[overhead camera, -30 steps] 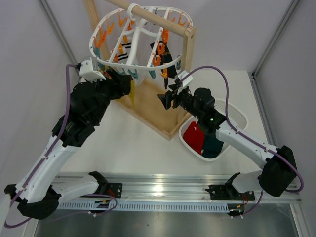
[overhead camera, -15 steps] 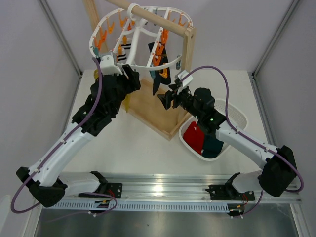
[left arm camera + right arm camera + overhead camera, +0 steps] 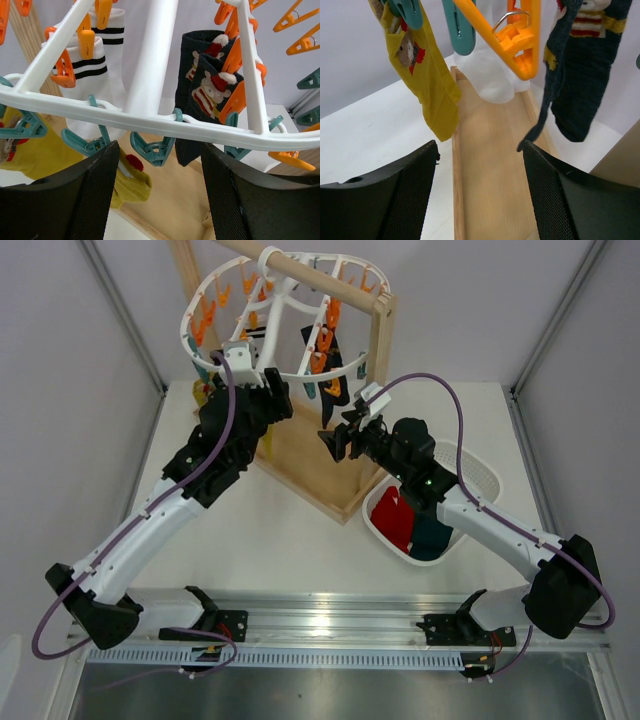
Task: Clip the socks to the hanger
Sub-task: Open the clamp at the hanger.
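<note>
The left gripper (image 3: 160,192) is swinging from the hanger's (image 3: 150,122) left to just beneath its ring, jaws spread and empty, likely readying a teal peg (image 3: 152,150). The right gripper (image 3: 480,195) is waiting beside the hanger, equally spread and empty; the red sock (image 3: 393,518) is lying unclipped to the hanger's right.

Bright, even overhead light; soft shadows on the bench (image 3: 300,530); glare on the near rail (image 3: 330,615); wrist views slightly soft up close.
</note>
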